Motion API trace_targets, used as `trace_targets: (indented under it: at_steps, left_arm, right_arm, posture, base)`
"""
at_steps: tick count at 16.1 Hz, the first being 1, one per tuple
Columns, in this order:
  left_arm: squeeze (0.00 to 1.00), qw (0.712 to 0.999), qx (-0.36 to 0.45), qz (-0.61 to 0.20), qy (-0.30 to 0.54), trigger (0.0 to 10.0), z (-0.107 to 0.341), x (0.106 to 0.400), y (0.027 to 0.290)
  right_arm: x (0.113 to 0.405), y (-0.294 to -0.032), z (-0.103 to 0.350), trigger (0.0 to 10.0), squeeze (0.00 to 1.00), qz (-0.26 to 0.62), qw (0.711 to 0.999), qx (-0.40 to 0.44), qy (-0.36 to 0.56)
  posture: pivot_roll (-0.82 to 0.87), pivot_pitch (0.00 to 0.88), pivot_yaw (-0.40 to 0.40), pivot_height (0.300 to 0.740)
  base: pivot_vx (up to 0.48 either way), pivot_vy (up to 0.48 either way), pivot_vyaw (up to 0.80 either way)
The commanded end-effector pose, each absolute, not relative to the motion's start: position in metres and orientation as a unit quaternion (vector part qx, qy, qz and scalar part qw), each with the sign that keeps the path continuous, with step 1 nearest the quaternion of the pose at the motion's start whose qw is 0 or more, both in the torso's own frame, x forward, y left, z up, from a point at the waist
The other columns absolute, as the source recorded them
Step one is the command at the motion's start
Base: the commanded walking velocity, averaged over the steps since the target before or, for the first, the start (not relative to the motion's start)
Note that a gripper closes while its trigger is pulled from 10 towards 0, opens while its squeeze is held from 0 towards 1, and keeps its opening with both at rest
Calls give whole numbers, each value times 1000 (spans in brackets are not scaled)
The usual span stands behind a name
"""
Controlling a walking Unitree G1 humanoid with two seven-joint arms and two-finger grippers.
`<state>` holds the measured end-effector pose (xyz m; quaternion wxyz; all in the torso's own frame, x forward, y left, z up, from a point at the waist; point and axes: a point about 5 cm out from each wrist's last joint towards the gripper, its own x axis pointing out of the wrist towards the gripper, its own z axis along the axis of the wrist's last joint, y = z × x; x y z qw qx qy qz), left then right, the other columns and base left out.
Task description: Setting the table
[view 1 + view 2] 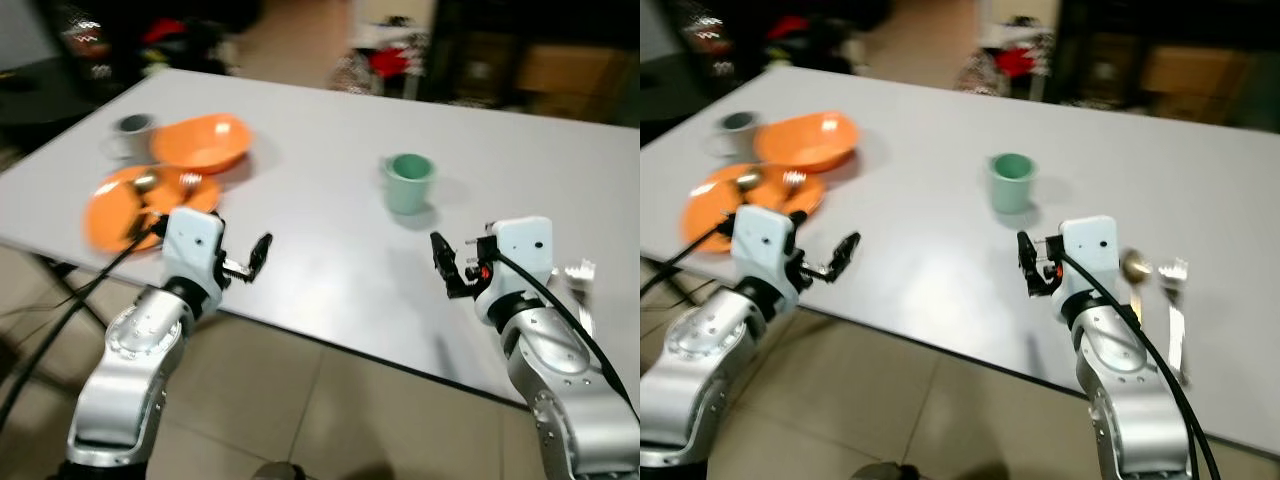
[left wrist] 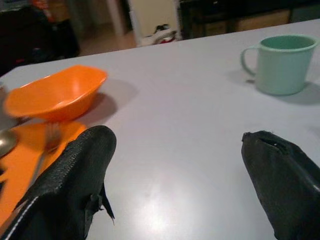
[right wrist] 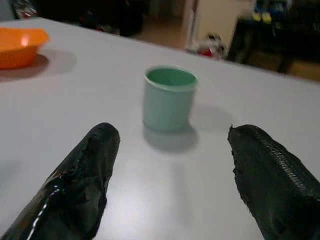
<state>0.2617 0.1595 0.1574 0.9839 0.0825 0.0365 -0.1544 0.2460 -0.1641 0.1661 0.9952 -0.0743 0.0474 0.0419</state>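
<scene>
Upper left: grey mug (image 1: 131, 132), orange bowl (image 1: 203, 142), orange plate (image 1: 110, 212) with cutlery | lower left: left gripper (image 1: 248, 262) fingers apart, empty | centre: green cup (image 1: 408, 181) on table (image 1: 310, 200) | right: right gripper (image 1: 446, 262) fingers apart, empty | far right: spoon (image 1: 1133, 268), fork (image 1: 1174, 300)

Glossy orange plastic bowl (image 2: 55, 93) and matt mint mug (image 3: 168, 98) sit on a smooth, faintly reflective grey table (image 1: 320, 200); shiny metal fork (image 1: 1174, 320).

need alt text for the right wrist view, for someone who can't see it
The right pincer hangs open over a grey table, its two black fingers framing a green cup that stands upright just beyond them. An orange bowl sits at the table's far side, with a dim, cluttered room behind.
</scene>
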Motion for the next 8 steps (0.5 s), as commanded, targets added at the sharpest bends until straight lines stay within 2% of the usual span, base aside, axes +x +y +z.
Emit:
trace_targets:
  at_steps: [1, 4, 8]
  left_arm:
    - [0, 984, 92, -147, 28, 10000, 161, 263, 157]
    - [0, 988, 89, -124, 27, 10000, 161, 264, 159]
    - [0, 989, 87, -120, 27, 10000, 162, 267, 161]
  right_arm:
    - [247, -166, 162, 10000, 1000, 36, 995, -78, 42]
    - [252, -172, 161, 10000, 1000, 0, 995, -98, 18]
    - [253, -170, 149, 10000, 1000, 21, 996, -58, 64]
  posture:
    - [34, 0, 42, 740]
    - [43, 0, 36, 740]
    - [43, 0, 52, 740]
  base:
    - [0, 0, 800]
    - [0, 0, 800]
    - [0, 0, 800]
